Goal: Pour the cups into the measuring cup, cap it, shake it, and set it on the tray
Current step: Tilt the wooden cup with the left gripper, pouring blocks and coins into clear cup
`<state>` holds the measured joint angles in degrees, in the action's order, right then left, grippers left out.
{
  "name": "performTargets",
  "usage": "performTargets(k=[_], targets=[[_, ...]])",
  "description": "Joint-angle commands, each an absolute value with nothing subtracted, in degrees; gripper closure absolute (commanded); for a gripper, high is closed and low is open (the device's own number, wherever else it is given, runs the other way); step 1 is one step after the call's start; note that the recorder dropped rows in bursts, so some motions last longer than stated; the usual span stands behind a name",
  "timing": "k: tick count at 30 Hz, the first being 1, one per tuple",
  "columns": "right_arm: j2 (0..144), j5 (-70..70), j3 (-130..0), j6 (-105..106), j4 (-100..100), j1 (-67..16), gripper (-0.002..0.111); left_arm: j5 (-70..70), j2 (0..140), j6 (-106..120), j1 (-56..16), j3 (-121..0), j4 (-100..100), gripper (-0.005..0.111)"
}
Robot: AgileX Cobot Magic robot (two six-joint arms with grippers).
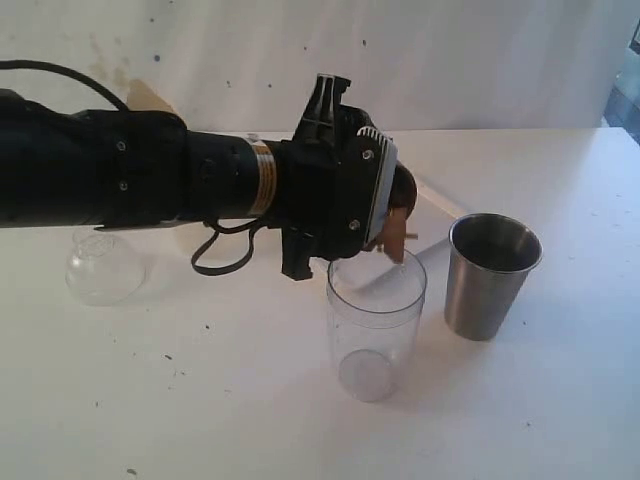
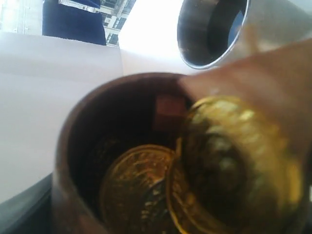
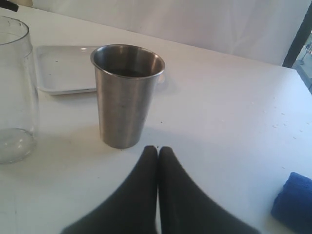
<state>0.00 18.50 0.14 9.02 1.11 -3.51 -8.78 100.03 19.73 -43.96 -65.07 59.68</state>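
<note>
White table (image 1: 150,410) flecked with small dark specks, set against a pale wall (image 1: 480,50) with faint stains; a window (image 1: 629,92) shows at the far right edge

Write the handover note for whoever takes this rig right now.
Left gripper grips the wooden cup, tipped over the measuring cup; gold coins lie in the wooden cup, measuring cup looks empty.
Right gripper shut, empty, near the steel tumbler.
It stands upright beside the measuring cup; dome lid on the table; tray behind them.
Done: wooden cup lifted. To do: both pours, capping, shaking, tray.
</note>
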Motion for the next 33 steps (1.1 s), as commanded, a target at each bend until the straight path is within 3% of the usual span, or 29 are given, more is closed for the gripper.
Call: performTargets(k=[1,33], targets=[[0.00,17.96,0.00,8.81,0.82,-3.32,0.108,-8.88,99.35,23.24,-44.08,-65.67,59.26,0.107],[0.00,17.96,0.00,7.39,0.82,-3.32,0.108,-8.98,99.35,45.26,-44.08,-65.67,59.26,0.107]])
